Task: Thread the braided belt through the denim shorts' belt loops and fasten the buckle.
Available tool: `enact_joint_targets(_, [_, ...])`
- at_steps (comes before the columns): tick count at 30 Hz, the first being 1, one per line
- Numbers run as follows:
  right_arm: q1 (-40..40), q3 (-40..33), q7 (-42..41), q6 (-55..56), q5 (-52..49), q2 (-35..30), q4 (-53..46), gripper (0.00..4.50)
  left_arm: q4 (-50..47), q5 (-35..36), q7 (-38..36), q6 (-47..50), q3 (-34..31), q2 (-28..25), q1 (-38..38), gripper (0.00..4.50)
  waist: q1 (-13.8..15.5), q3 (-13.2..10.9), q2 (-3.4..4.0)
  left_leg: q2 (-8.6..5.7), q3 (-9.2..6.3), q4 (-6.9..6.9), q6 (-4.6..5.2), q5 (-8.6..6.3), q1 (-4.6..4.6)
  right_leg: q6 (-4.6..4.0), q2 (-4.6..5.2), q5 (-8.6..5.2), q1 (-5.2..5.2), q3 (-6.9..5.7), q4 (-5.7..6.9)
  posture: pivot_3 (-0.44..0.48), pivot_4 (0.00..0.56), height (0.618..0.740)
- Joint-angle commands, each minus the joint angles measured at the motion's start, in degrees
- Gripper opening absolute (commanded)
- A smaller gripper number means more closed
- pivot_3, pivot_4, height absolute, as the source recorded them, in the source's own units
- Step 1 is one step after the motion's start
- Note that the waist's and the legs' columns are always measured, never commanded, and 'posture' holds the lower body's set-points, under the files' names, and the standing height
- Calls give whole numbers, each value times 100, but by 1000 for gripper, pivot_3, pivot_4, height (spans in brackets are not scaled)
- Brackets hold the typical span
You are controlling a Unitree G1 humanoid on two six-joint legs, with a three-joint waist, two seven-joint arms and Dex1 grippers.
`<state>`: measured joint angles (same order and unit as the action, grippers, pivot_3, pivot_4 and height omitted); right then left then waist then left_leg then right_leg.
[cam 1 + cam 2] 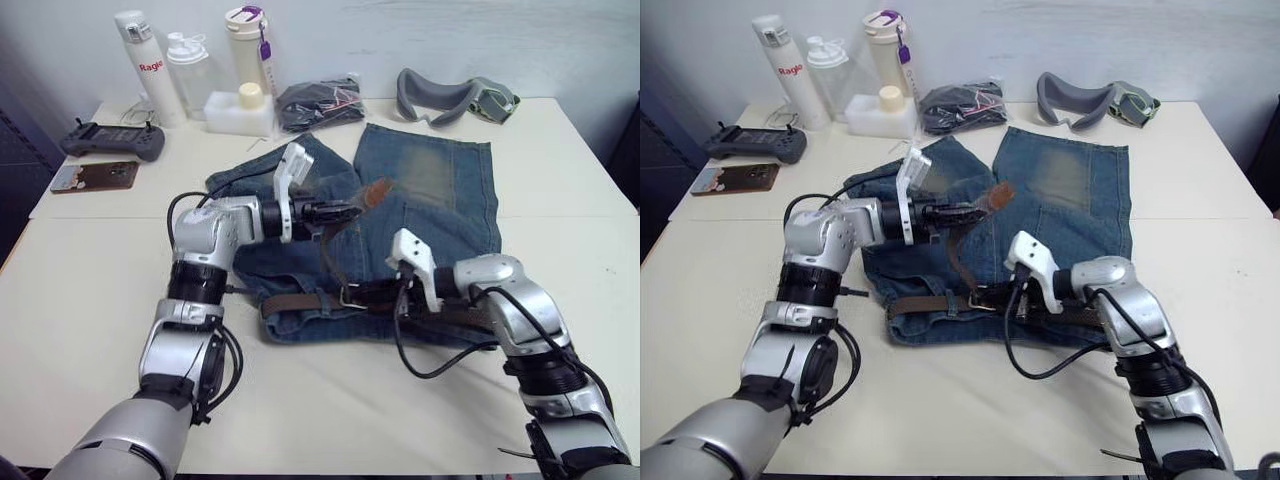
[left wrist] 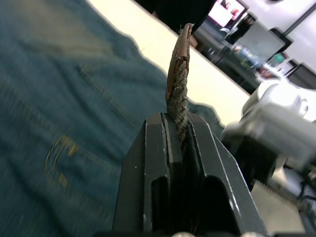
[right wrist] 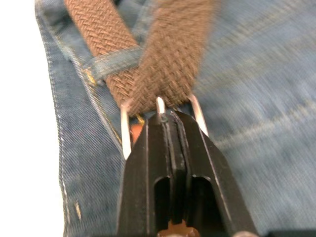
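The denim shorts [image 1: 430, 190] lie flat on the white table [image 1: 90, 300], waistband toward me. The braided belt [image 1: 300, 300] runs along the waistband and under a belt loop [image 3: 111, 60]. Its free end rises from the buckle [image 1: 980, 297] up to my left gripper [image 1: 350, 208], which is shut on the strap just below the tan tip [image 2: 178, 49], held above the shorts. My right gripper [image 3: 168, 118] is shut on the silver buckle [image 3: 159, 104] at the waistband's middle, where the strap passes through the frame.
Several bottles [image 1: 140, 65] stand at the back left, next to a black fabric bundle [image 1: 318, 103]. Grey goggles [image 1: 450, 97] lie at the back right. A game controller [image 1: 112, 140] and a phone [image 1: 95, 176] sit at the far left.
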<state>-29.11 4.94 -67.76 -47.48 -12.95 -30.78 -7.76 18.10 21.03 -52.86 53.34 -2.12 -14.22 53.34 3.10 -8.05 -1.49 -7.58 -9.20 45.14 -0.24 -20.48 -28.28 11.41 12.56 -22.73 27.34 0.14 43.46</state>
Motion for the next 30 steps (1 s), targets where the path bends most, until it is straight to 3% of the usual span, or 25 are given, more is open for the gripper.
enact_joint_targets(1, [136, -735, 263, -574, -433, -411, -39, 47, -641, 115, 38, -50, 213, -82, -165, 0, 13, -32, 4, -5, 0, 2, 0, 0, -5, 1, 3, 0, 1, 1, -3, 0, 150, 641])
enact_joint_targets(8, [127, -1204, 622, -300, -848, -751, -433, 47, -994, -68, -50, -605, 712, -303, -380, 0, -143, -155, 11, 33, 38, 4, -38, 31, -12, 13, -8, 6, 26, 4, 2, 0, 150, 641])
enact_joint_targets(18, [29, -659, 842, 1295, -303, -1368, -992, 47, -1217, -810, -657, -2710, 1448, -1043, -630, 0, -226, -164, 14, 33, 49, 8, -44, 43, -10, 14, -9, 7, 35, 13, 23, 0, 150, 641])
enact_joint_targets(19, [20, -652, 822, 1297, -344, -1427, -1065, 682, -1184, -915, -677, -2936, 1495, -1115, -648, 0, -220, -164, 14, 32, 49, 9, -44, 43, -10, 14, -9, 7, 35, 13, 22, 0, 150, 641])
enact_joint_targets(22, [47, -571, 857, 1518, -208, -1639, -1292, 1961, -1044, -1331, -738, -3811, 1678, -1322, -697, 0, -200, -164, 14, 33, 48, 9, -43, 43, -14, 14, -9, 7, 36, 12, 21, 0, 150, 641])
enact_joint_targets(25, [114, -462, 1011, 1778, 15, -1730, -1381, 3530, -927, -1500, -770, -4383, 1740, -1334, -708, 0, -180, -164, 14, 32, 48, 9, -43, 44, -17, 14, -9, 7, 39, 11, 21, 0, 150, 641])
enact_joint_targets(26, [112, -418, 1067, 1883, 74, -1695, -1384, 3814, -892, -1495, -763, -4470, 1721, -1289, -697, 0, -179, -164, 14, 32, 48, 11, -43, 44, -17, 14, -9, 7, 39, 11, 22, 0, 150, 641])
enact_joint_targets(30, [-6, -174, 1276, 2049, 173, -1438, -1398, 3814, -724, -1568, -725, -4720, 1712, -1169, -619, 0, -184, -164, 14, 33, 47, 19, -42, 44, -21, 14, -9, 7, 42, 12, 34, 0, 150, 641])
